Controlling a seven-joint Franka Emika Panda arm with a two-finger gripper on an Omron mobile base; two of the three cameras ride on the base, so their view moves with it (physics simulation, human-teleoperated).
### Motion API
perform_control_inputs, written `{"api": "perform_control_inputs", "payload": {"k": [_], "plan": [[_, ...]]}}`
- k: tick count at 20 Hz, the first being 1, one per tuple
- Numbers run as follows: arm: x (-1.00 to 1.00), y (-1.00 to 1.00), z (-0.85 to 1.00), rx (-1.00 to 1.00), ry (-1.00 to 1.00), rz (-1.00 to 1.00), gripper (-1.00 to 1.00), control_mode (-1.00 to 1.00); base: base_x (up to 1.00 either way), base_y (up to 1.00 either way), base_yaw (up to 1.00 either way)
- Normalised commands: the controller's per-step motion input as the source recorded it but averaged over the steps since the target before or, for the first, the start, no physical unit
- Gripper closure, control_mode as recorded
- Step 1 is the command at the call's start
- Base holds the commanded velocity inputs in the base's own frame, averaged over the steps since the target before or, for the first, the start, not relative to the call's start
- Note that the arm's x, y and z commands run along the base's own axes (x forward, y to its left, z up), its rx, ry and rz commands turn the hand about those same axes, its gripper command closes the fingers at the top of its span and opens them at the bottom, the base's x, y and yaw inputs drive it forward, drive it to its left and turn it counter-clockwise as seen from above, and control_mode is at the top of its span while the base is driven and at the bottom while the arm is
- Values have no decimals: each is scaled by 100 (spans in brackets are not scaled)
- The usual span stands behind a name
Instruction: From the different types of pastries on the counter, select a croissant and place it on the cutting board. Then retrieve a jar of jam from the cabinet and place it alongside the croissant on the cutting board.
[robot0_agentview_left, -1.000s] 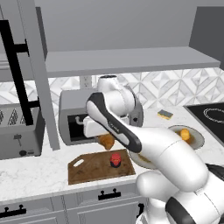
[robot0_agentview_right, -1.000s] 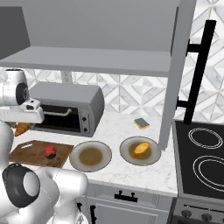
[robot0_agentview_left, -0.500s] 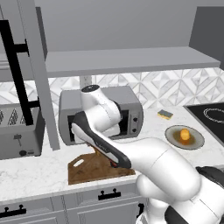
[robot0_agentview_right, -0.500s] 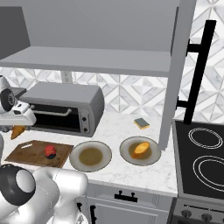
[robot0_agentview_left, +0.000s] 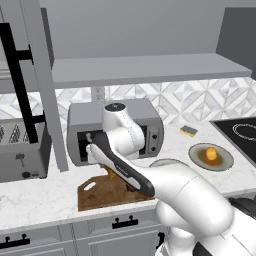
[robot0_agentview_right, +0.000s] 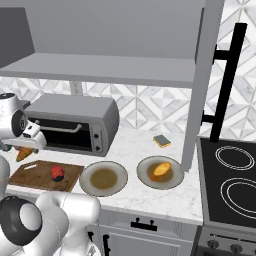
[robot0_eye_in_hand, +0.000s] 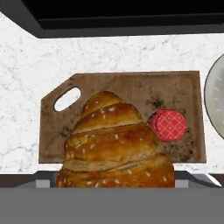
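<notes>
My gripper (robot0_agentview_right: 26, 148) is shut on the golden-brown ridged croissant (robot0_eye_in_hand: 116, 144) and holds it above the brown cutting board (robot0_eye_in_hand: 122, 87), over the end with the handle slot. In the right base view the croissant (robot0_agentview_right: 22, 153) hangs over the board's (robot0_agentview_right: 35, 176) far left part. A small red jar of jam (robot0_eye_in_hand: 168, 124) stands on the board to the croissant's right, and the jar (robot0_agentview_right: 57, 173) stands apart from it. In the left base view my arm hides only the board's upper right part. The croissant sits between my fingertips in the hand view.
A grey toaster oven (robot0_agentview_right: 75, 125) stands just behind the board. An empty plate (robot0_agentview_right: 103, 178) and a plate (robot0_agentview_right: 145, 175) holding the oblong orange bun (robot0_agentview_right: 161, 170) lie to the right on the white counter (robot0_agentview_right: 135, 150). Beyond are a sponge (robot0_agentview_right: 161, 141) and the stove (robot0_agentview_right: 230, 185); a toaster (robot0_agentview_left: 20, 155) is at the far left.
The arm has swung its elbow leftward and lowered the croissant slightly over the board. The jar stays where it was and is now mostly hidden in the left base view.
</notes>
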Motion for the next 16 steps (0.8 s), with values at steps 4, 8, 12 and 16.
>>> {"api": "perform_control_inputs", "payload": {"k": [4,8,12,16], "plan": [[30,0,-63,0,-10,-3,100,-100,0,0,0],[9,17,-47,1,-2,-1,100,-100,0,0,0],[0,26,-35,12,1,-1,100,-100,0,0,0],[1,11,-13,1,3,0,100,-100,0,0,0]]}}
